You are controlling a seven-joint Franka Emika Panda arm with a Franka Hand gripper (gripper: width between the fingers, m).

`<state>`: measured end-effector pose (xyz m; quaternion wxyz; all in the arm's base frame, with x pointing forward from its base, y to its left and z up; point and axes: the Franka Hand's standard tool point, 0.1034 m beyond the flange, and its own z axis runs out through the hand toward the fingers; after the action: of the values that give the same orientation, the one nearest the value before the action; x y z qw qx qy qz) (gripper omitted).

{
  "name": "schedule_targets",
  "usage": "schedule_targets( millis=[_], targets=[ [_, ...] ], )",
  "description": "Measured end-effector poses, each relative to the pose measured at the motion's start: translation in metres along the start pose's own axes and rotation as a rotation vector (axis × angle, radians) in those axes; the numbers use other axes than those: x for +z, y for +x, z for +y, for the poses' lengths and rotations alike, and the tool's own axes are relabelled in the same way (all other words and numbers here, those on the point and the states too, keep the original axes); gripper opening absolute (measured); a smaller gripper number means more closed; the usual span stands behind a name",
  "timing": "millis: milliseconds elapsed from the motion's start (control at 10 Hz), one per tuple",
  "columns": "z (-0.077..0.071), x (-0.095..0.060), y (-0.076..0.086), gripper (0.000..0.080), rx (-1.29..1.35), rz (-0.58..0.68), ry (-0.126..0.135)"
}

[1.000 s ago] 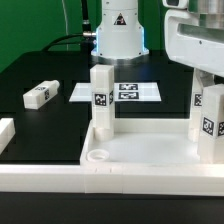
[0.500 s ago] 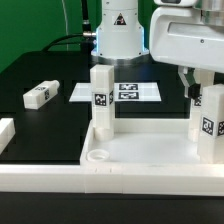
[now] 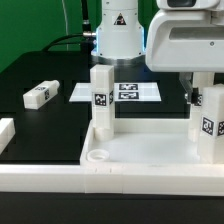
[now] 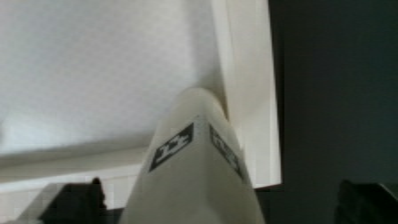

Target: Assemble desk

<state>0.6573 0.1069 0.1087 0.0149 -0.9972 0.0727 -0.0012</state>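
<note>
Black surface (image 3: 55, 125), matte, fills most of the exterior view. On it:

- Loose leg (image 3: 38, 94): white post w/ a b/w tag, lying on its side, far left, well apart from the rest.
- Marker board (image 3: 120, 92): thin, flat, white, far centre, just in front of the robot base (image 3: 118, 40), which stands at the far edge.
- Desk top (image 3: 150, 150): white tray w/ raised rim, lying flat, near right; round socket at its near-left corner.
- Rail (image 3: 110, 182): long, white, along the near edge, against the tray's front.
- 2nd white rail piece (image 3: 5, 133): near left, cut off by the frame.
</note>
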Motion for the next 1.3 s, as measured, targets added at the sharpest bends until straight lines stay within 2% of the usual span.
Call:
schedule_targets(
  millis=[600,800,900,1000,1100,1200,1300],
  targets=[
    [0.007,0.000,0.002,0.0649,-0.409,0.000,-0.009],
    [0.009,0.000,0.003,0.0649,-0.459,0.000,-0.011],
    [0.010,0.000,0.003,0.0536,-0.454,0.000,-0.011],
    [0.010,0.000,0.003,0.0389,-0.454,0.000,-0.011],
    [0.010,0.000,0.003,0.0389,-0.453,0.000,-0.011],
    [0.010,0.000,0.003,0.0288,-0.447,0.000,-0.011],
    [0.010,0.000,0.003,0.0288,-0.427,0.000,-0.011]
  ],
)
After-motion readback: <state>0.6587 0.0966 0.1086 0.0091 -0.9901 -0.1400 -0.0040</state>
